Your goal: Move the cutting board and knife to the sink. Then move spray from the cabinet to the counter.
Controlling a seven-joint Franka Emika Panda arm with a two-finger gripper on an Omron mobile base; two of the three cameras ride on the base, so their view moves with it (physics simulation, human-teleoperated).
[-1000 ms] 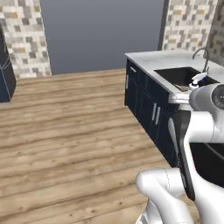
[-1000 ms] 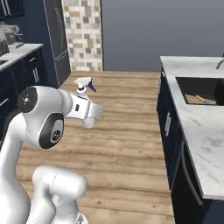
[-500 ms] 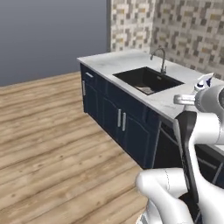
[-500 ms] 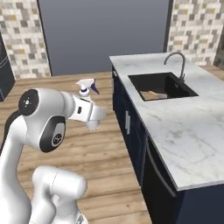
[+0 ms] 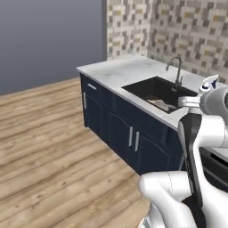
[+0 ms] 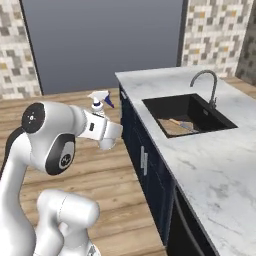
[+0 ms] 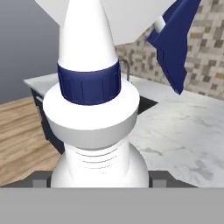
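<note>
The hand (image 6: 111,136) grips the spray (image 7: 94,113) by its body, carried in the air over the wooden floor (image 6: 100,175) just off the bench (image 6: 200,150), its white nozzle and blue trigger (image 6: 108,102) poking up above the wrist. In the sink (image 6: 192,114), under the curved faucet (image 6: 204,82), lie the board (image 6: 169,127) and the knife (image 6: 182,125). No writing can be read on the bottle, and nothing stands between it and the marble top.
</note>
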